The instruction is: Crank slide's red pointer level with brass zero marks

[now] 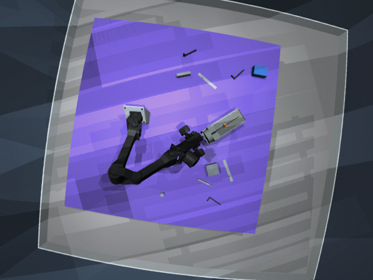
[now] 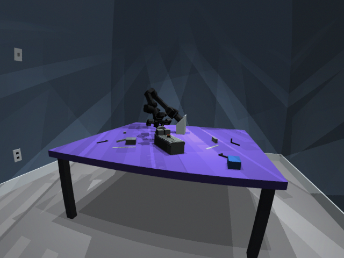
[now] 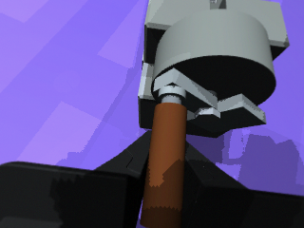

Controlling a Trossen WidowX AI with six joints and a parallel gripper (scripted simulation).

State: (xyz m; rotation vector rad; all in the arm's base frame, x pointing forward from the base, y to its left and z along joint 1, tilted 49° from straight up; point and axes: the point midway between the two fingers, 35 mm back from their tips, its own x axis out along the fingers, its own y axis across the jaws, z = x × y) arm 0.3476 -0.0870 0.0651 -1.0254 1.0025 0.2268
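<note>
The machine (image 1: 226, 130) (image 2: 176, 149) is a long grey box with a round grey drum (image 3: 214, 40) at its near end. A small red-orange pointer (image 1: 225, 125) (image 2: 168, 136) sits about midway along the dark slot on its top. I cannot make out the brass zero marks, so I cannot tell if the pointer is level with them. My gripper (image 3: 161, 138) is shut on the brown crank handle (image 3: 170, 125). The handle joins a light grey crank arm (image 3: 190, 88) in front of the drum. In the top view the arm hides the handle.
A grey block (image 1: 212, 169) (image 2: 130, 141) and pale strips (image 1: 228, 170) (image 1: 207, 80) lie on either side of the machine. A blue block (image 1: 260, 71) (image 2: 234, 162) stands near the table edge. Thin black angled pieces (image 1: 214, 200) (image 1: 190, 52) lie farther out.
</note>
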